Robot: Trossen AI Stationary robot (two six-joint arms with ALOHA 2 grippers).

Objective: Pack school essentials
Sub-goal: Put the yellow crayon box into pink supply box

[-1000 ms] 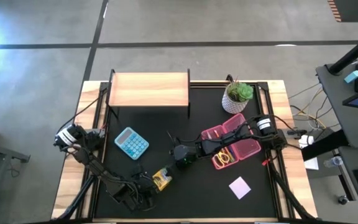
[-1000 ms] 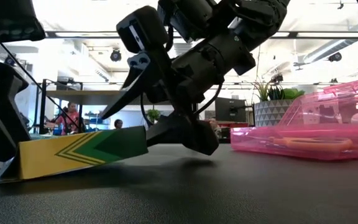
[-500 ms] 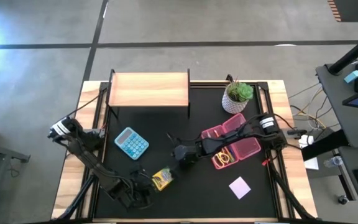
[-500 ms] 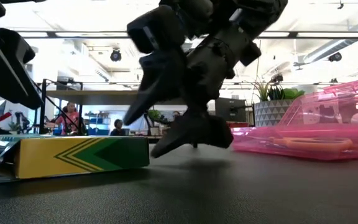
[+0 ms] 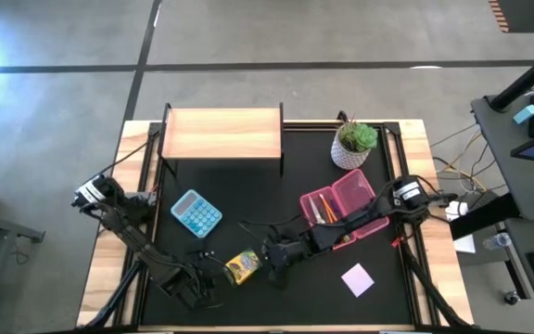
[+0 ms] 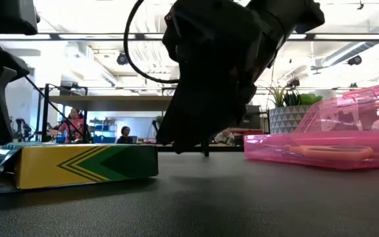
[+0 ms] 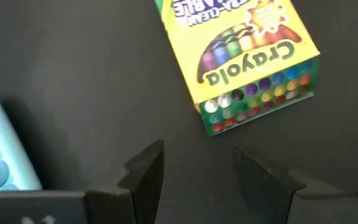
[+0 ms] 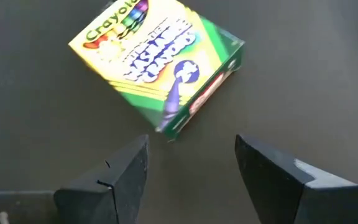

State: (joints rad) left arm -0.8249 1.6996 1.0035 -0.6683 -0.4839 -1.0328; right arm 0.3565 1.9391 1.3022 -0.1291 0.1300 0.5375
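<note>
The yellow and green crayon box (image 5: 242,267) lies flat on its broad side on the black table mat, near the front edge. My left gripper (image 7: 197,168) stands open just to its left, and the box (image 7: 247,68) is beyond its fingertips. My right gripper (image 8: 191,162) hovers open just to the box's right, clear of the box (image 8: 160,68). The open pink case (image 5: 341,211) lies at the right with pencils (image 5: 325,211) inside. The lilac note pad (image 5: 358,278) lies near the front right.
A light blue calculator (image 5: 196,213) lies left of the crayon box. At the back stand a wooden shelf (image 5: 222,133) and a potted plant (image 5: 353,144). My right arm reaches across the pink case. People show in the room beyond the table.
The crayon box, tipped with one end raised a second ago, has dropped flat onto the table. My right gripper has moved toward the near edge and rolled about its own axis, coming beside the box. My left gripper has drawn back and up a little.
</note>
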